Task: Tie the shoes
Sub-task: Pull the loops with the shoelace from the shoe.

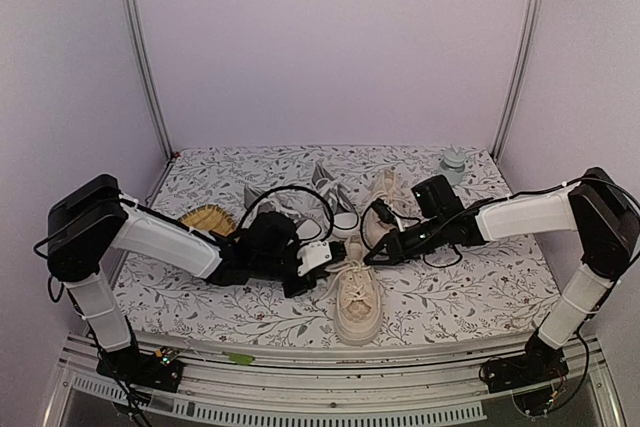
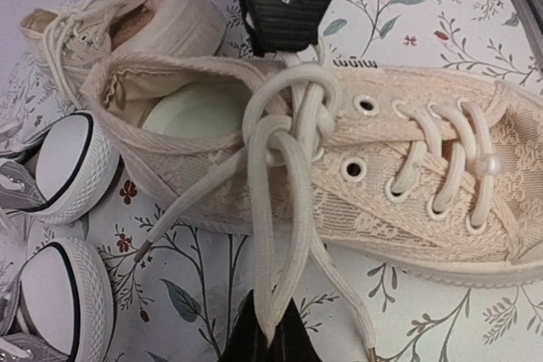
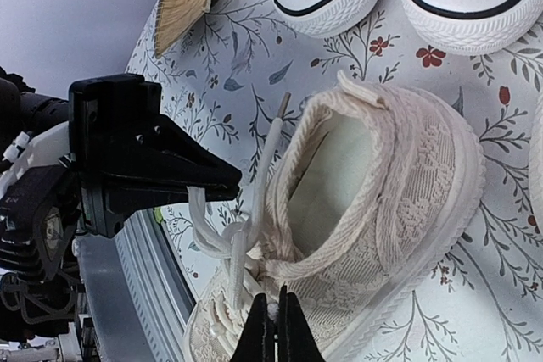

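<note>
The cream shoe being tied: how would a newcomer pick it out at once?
On the floral table, look near the front edge. The cream shoe lies there, toe toward that edge; unlike the other cream shoe behind it, the left gripper and right gripper pinch its laces.

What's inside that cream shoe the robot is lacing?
Only a pale insole shows inside the cream shoe. Farther toward the toe, the upper and its laces cover the interior.

Both arms reach inward; left tool (image 2: 270, 335), right tool (image 3: 276, 324) clamped shut.
</note>
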### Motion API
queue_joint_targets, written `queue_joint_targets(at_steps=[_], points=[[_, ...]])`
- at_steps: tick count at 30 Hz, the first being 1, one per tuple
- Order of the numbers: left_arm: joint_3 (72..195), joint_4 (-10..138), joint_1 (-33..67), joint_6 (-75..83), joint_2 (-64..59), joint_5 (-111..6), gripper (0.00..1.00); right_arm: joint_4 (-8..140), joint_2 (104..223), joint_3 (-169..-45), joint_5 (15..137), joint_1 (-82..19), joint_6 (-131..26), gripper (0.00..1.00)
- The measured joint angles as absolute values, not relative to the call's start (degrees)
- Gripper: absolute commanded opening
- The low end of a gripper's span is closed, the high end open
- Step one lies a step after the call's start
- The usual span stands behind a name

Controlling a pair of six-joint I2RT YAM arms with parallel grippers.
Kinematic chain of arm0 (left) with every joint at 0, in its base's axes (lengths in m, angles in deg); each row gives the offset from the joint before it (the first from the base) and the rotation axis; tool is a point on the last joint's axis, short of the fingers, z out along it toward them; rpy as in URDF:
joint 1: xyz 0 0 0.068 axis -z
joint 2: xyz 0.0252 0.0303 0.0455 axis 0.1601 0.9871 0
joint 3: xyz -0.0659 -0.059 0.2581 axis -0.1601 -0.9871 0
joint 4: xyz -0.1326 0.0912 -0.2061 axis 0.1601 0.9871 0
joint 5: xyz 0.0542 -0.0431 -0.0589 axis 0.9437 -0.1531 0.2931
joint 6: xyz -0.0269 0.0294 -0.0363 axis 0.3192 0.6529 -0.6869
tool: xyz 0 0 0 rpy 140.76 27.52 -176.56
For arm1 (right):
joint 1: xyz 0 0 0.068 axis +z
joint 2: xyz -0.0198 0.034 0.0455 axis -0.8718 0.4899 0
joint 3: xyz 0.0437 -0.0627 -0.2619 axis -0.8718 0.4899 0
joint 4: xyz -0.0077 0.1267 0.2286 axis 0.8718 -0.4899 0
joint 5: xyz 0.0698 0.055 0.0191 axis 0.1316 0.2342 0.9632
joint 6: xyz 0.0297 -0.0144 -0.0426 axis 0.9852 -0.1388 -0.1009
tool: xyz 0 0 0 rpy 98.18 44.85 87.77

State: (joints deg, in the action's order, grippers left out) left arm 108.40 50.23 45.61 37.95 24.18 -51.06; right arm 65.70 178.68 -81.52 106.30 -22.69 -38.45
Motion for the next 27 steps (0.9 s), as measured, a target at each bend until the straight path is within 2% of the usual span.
queue_joint_targets(at_steps=[27], points=[[109.5, 50.5, 43.4, 32.0, 29.3, -47.2, 0.00, 55.2, 175.2, -79.1, 102.9, -20.0, -44.2, 0.01]])
